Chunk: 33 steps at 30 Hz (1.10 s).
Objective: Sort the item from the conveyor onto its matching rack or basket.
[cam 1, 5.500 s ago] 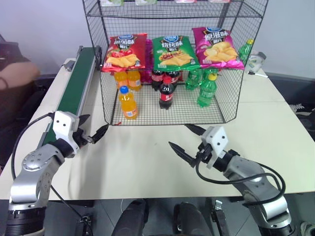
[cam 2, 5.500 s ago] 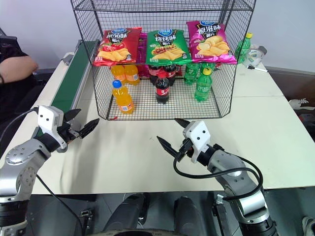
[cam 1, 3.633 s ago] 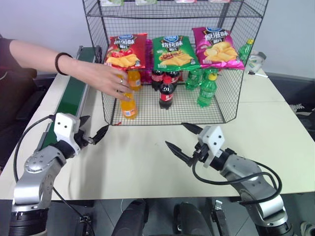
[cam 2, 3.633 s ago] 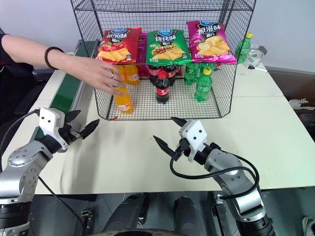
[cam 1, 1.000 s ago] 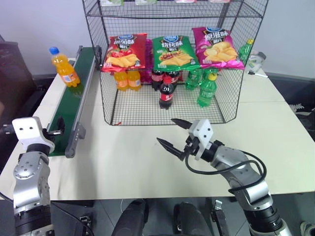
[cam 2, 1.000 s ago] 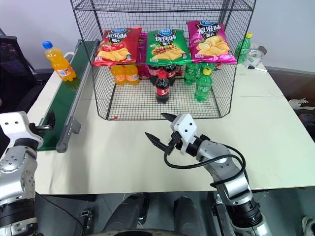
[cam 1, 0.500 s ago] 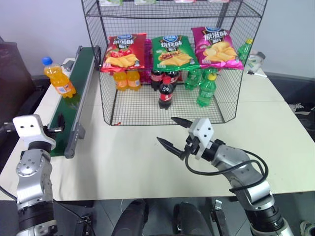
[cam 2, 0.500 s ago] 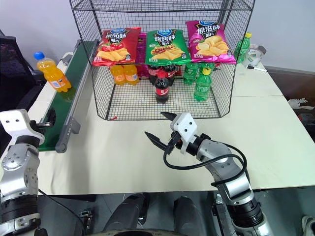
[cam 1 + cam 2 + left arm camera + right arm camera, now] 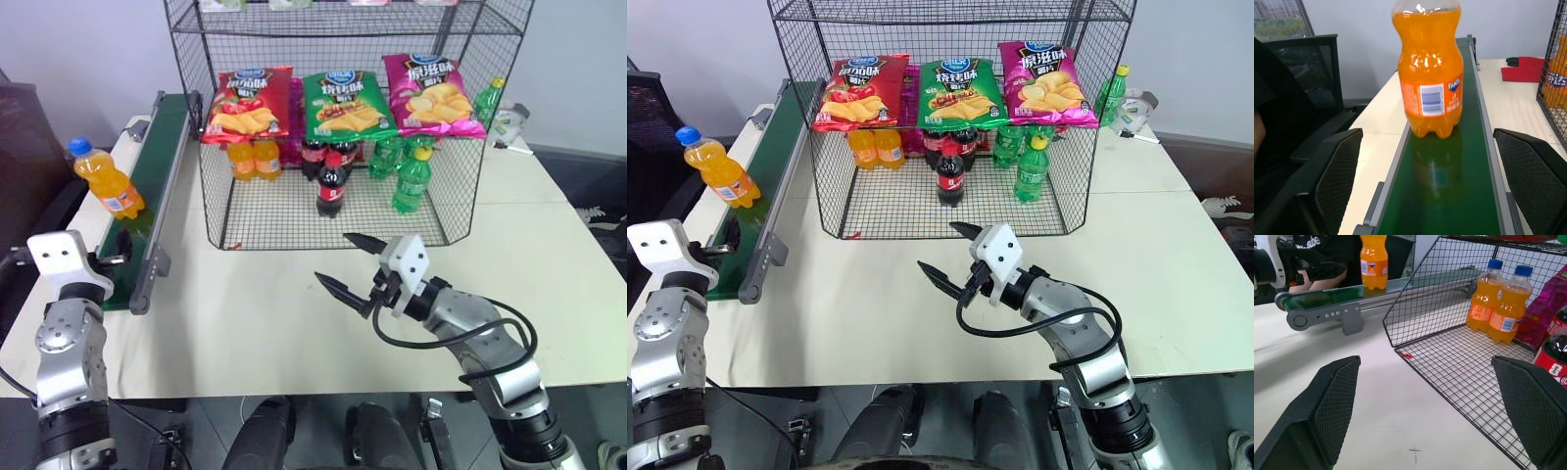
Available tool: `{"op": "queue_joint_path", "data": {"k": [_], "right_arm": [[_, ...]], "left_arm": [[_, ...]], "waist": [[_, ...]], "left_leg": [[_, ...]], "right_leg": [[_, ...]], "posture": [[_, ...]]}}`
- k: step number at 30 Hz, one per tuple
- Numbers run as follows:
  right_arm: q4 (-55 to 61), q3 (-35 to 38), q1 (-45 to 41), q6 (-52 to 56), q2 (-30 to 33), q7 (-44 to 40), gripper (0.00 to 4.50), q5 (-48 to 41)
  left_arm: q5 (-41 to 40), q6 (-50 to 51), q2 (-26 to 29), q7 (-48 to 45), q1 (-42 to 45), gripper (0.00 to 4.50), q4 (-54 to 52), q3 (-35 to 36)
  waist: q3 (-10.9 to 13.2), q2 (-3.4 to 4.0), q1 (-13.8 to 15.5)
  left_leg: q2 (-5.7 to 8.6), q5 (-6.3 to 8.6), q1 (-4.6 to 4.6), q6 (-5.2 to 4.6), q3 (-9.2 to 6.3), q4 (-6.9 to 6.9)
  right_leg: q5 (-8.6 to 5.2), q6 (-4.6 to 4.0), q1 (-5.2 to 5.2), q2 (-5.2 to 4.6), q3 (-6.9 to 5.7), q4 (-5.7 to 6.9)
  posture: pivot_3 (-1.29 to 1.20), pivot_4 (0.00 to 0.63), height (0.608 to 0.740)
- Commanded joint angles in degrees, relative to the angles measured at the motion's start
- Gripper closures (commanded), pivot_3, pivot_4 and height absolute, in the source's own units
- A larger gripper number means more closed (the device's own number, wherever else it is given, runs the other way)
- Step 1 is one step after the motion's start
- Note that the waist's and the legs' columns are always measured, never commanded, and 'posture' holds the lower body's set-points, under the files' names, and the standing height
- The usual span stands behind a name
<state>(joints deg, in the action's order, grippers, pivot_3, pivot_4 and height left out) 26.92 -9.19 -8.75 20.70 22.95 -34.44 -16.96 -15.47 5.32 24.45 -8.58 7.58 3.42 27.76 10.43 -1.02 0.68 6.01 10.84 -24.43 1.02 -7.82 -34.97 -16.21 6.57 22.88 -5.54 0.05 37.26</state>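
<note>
Head views: orange soda bottle (image 9: pixel 105 182) stood upright on conveyor (image 9: pixel 147 186), near its front end | left wrist: left pincer (image 9: pixel 1432 186) gaped wide astride belt — waiting for bottle | right wrist: right pincer (image 9: pixel 1435 406) wide, empty, facing rack (image 9: pixel 1459 362) — ready over worktop (image 9: pixel 294 323).

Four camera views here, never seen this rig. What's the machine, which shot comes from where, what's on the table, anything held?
It is a two-armed humanoid robot at a white table. The two wide pictures come from its head camera, looking down over both arms. The other two come from cameras on each wrist, looking out between that gripper's two black fingers.

Along the table's left edge runs a green conveyor carrying an orange soda bottle. The left gripper waits open at the belt's near end, facing the bottle. A black wire rack holds chip bags above and orange, cola and green bottles below. The right gripper hovers open before the rack. Nothing is held.
</note>
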Motion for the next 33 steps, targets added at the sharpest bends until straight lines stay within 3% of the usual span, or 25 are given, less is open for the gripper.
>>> {"op": "queue_joint_path", "data": {"k": [1, 25, 29, 33], "right_arm": [[1.81, 0.06, 0.14, -1.00, -0.32, 0.13, 0.00, -0.09], [3.30, -1.47, -0.62, 1.06, -1.32, 2.04, 0.00, 0.15], [3.54, -1.22, -0.65, 1.41, -1.23, 2.12, 0.00, -0.12], [3.75, -1.19, -0.88, 1.85, -1.25, 2.16, 0.00, -0.30]], "left_arm": [[-0.96, -1.19, 0.31, -0.05, 0.29, 0.04, -1.91, 1.30], [-2.91, -2.30, 0.94, 0.38, 0.87, 0.04, -2.71, 2.91], [-2.97, -2.14, 0.76, 0.16, 0.77, 1.66, -2.86, 3.09], [-3.92, -1.87, 0.71, -1.11, 0.48, 1.76, -4.61, 2.97]], "waist": [[0.00, 0.00, 0.00], [0.00, 0.00, 0.04], [0.00, -0.01, 0.07], [0.00, 0.00, 0.11]], "left_leg": [[0.00, 0.00, 0.00, 0.00, 0.00, 0.00], [0.00, 0.00, 0.00, 0.00, 0.00, 0.00], [0.00, 0.00, 0.00, 0.00, 0.00, -0.01], [0.01, 0.00, 0.00, 0.00, 0.00, -0.01]], "right_leg": [[0.00, 0.00, 0.00, 0.00, 0.00, 0.00], [0.00, 0.00, 0.00, 0.00, 0.00, 0.00], [0.00, 0.00, -0.01, 0.00, 0.00, 0.00], [0.00, 0.00, -0.01, 0.00, -0.01, 0.00]], "posture": [[0.00, 0.150, 0.740], [0.00, 0.150, 0.740], [0.00, 0.150, 0.740], [0.00, 0.150, 0.740]]}}
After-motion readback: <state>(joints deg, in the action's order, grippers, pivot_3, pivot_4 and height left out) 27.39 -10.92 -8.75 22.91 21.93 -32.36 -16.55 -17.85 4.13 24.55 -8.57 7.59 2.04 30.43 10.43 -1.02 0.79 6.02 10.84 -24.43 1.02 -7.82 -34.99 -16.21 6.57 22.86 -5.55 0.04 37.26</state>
